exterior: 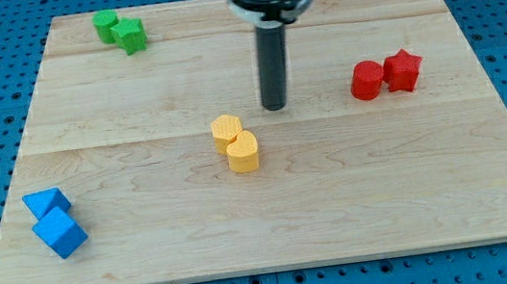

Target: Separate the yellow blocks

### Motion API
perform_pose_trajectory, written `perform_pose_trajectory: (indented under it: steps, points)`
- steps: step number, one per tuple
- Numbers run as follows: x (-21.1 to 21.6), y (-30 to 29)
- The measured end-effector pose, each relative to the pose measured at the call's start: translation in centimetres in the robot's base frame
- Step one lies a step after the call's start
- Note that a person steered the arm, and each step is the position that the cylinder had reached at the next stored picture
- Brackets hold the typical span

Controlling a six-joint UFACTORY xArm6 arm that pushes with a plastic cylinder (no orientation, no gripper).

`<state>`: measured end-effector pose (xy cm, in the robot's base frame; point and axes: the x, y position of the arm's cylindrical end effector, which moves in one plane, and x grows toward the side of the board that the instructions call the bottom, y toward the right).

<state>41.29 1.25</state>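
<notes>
Two yellow blocks touch each other near the board's middle: a yellow hexagonal block [226, 131] and, just below and to its right, a yellow heart-like block [244, 152]. My tip [274, 107] stands on the board up and to the right of the pair, a short gap away from the hexagonal block, touching neither.
Two green blocks [120, 30] sit together at the view's top left. A red cylinder [367, 80] and a red star block [403, 70] touch at the right. Two blue blocks [55, 223] lie at the bottom left. The wooden board [416, 200] rests on a blue perforated table.
</notes>
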Motion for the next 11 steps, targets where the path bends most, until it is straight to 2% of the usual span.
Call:
perform_pose_trajectory:
  steps: [1,4,7,8,9,10,11]
  points:
    - [0.0,-3.3]
    - [0.0,-5.2]
    - [3.7,-13.8]
    - [7.1,-12.2]
    - [9.0,-7.4]
    - [9.7,-1.8]
    - [9.6,0.2]
